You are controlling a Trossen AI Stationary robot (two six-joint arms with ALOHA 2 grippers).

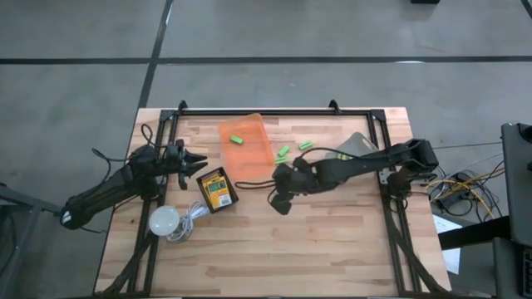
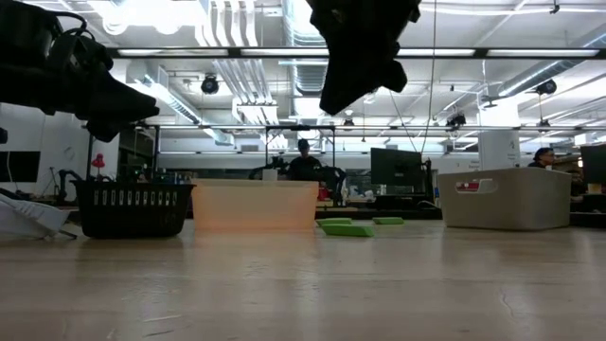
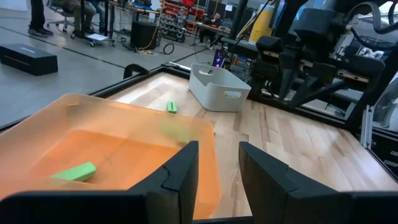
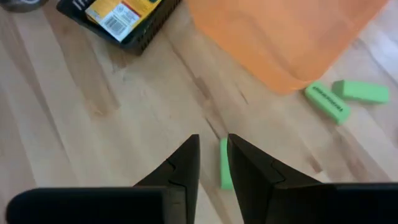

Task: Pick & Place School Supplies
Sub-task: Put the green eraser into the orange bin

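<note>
Below the right gripper's (image 4: 213, 160) dark fingers, seen in the right wrist view, lies a green block (image 4: 225, 167) on the table; the jaws are well above it, slightly open, and hold nothing. That gripper (image 1: 281, 195) hangs over bare wood just beside the orange tray (image 1: 249, 158); the left gripper (image 1: 193, 164) waits near the tray's other side, jaws parted and holding nothing.

Risks, as judgement:
- a loose or off-centre pinch on the narrow block lets it twist or drop short of the tray;
- the tray wall is thin and light; a finger brushing it on approach may push the tray aside;
- two more blocks (image 4: 341, 98) lie close together by the tray's corner; closing on one may nudge the other.

Materials and shapes:
- blocks: small, rectangular, matt bright green, one face printed; one block (image 3: 74, 172) already lies inside the tray;
- tray: translucent orange plastic, rounded corners, smooth;
- crayon box (image 1: 218, 190): yellow-and-green card, resting in a dark mesh basket (image 4: 142, 37);
- table (image 1: 332, 249): pale wooden planks, visible grain.
</note>
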